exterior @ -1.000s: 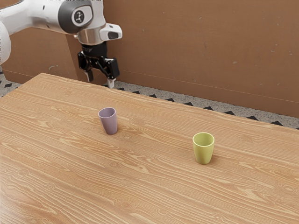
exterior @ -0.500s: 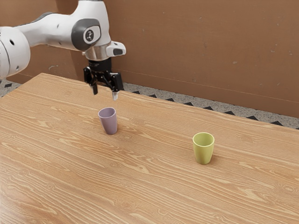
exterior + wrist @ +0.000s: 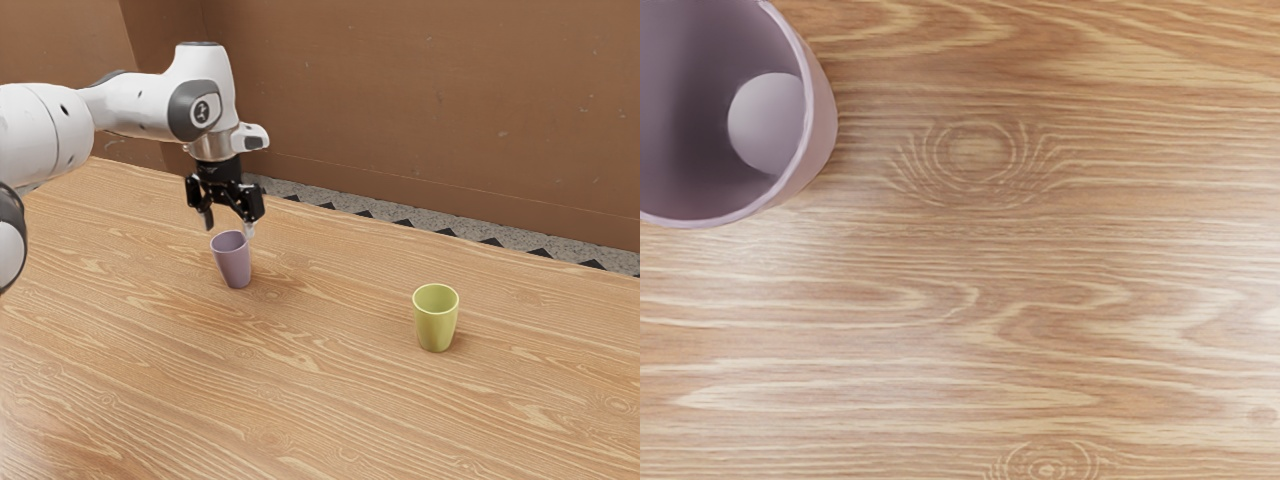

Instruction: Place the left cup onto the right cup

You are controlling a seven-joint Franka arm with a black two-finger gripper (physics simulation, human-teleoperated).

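Currently the arm reaches in from the exterior view's left with the hand pointing down. The gripper [image 3: 229, 226] hangs just above the purple cup [image 3: 232, 260], fingers spread (nothing held). That cup stands upright on the table [image 3: 300, 390]. The green cup [image 3: 436, 316] stands upright well apart, toward the exterior view's right.

Upright purple cup [image 3: 232, 258] stands well apart from green cup [image 3: 436, 316].

Soft, even, warm light fills the scene, with no hard glare. The purple cup [image 3: 232, 258] and the green cup [image 3: 436, 316] each cast a faint, diffuse shadow on the table [image 3: 300, 400] toward the exterior view's right. In the wrist view, pale sheen streaks the wood, and the purple cup's inner wall is shaded.
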